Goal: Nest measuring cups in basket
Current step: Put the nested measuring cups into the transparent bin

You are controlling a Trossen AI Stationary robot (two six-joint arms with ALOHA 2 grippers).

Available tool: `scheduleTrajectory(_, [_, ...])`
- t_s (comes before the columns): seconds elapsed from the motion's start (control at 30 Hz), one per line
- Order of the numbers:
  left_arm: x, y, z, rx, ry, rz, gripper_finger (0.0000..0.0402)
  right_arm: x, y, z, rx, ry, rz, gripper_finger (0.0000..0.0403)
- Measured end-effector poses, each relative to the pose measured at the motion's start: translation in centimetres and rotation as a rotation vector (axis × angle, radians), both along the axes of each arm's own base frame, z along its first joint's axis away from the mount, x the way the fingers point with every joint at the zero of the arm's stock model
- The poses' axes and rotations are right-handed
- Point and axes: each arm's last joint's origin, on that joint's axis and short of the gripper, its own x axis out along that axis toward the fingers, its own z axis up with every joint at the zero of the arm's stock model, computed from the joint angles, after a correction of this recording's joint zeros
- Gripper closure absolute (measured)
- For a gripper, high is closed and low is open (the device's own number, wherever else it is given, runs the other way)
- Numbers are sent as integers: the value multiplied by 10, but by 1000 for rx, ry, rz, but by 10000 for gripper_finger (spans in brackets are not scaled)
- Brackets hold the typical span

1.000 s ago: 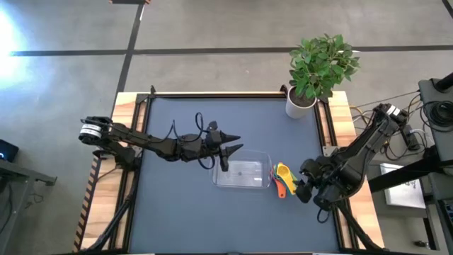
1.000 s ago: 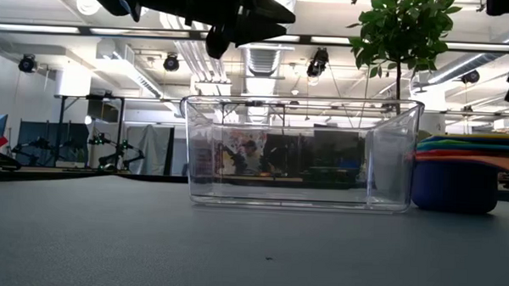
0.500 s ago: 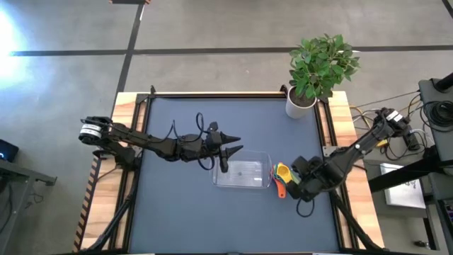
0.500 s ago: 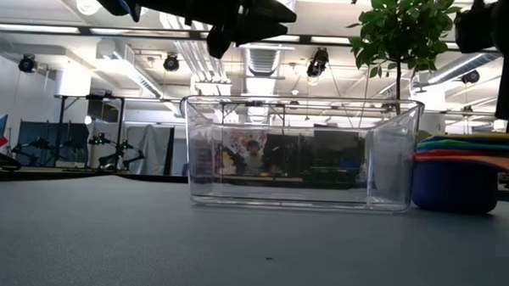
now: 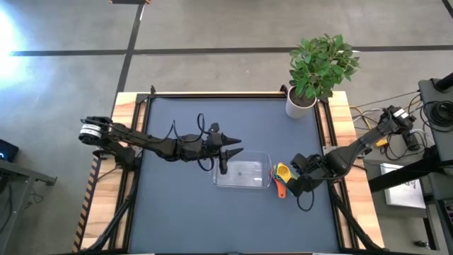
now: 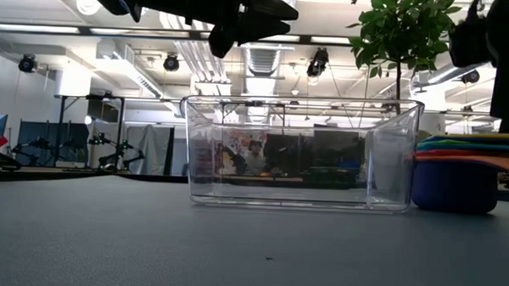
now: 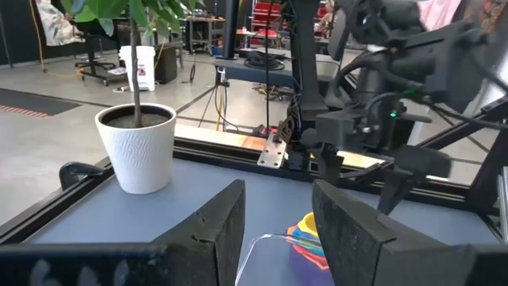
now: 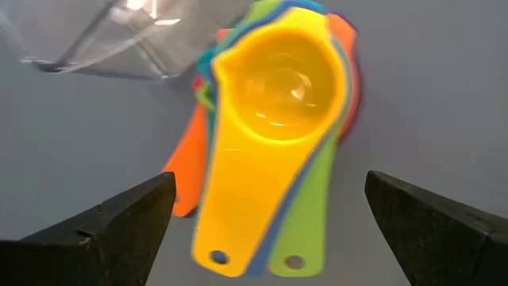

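Observation:
The measuring cups [image 5: 282, 177] sit nested in one stack on the table mat, just right of the clear basket [image 5: 243, 173]; the yellow cup [image 8: 274, 95] is on top, and its handle fans out beside green and orange ones. My right gripper [image 8: 270, 230] hovers open above the handles, one finger to either side, touching nothing. My left gripper [image 5: 232, 144] hangs level above the basket's left end, its fingers [image 7: 274, 230] apart with nothing between them. In the low view the stack [image 6: 457, 171] stands right of the basket [image 6: 301, 153].
A potted plant in a white pot [image 5: 301, 105] stands at the table's far right corner. The basket holds nothing. Black rails [image 5: 338, 120] edge the dark mat; bare mat lies near and left of the basket.
My right gripper has shifted slightly beside the cup stack, sinking a little and turning. Its fingers have opened. The cups, the basket and the left arm have kept still.

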Motion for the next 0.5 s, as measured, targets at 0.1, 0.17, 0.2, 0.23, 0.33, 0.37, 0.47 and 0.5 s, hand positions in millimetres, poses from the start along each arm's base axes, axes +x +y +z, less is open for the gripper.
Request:
scheduleTrajectory(0.1, [0, -1, 1, -1, -2, -8, 271, -8, -5, -6, 0, 4, -23, 5])
scheduleTrajectory(0.17, [0, -2, 1, -1, -2, -10, 271, -11, -7, -10, 2, 7, -38, 5])
scheduleTrajectory(0.2, [0, -2, 1, -1, -2, -11, 271, -12, -8, -12, 1, 8, -43, 5])
scheduleTrajectory(0.23, [0, -2, 1, -1, -2, -11, 271, -13, -9, -14, 4, 6, -48, 5])
scheduleTrajectory(0.33, [0, -2, 1, 0, -2, -10, 271, -10, -7, -17, 28, -30, -49, 5])
scheduleTrajectory(0.37, [0, -2, 1, -1, -2, -10, 271, -8, -5, -17, 43, -52, -48, 5])
scheduleTrajectory(0.47, [0, -2, 1, -1, -4, -10, 271, -1, -1, -19, 73, -101, -43, 5])
scheduleTrajectory(0.5, [0, -2, 1, -1, -4, -10, 271, 1, 0, -20, 78, -106, -42, 5])
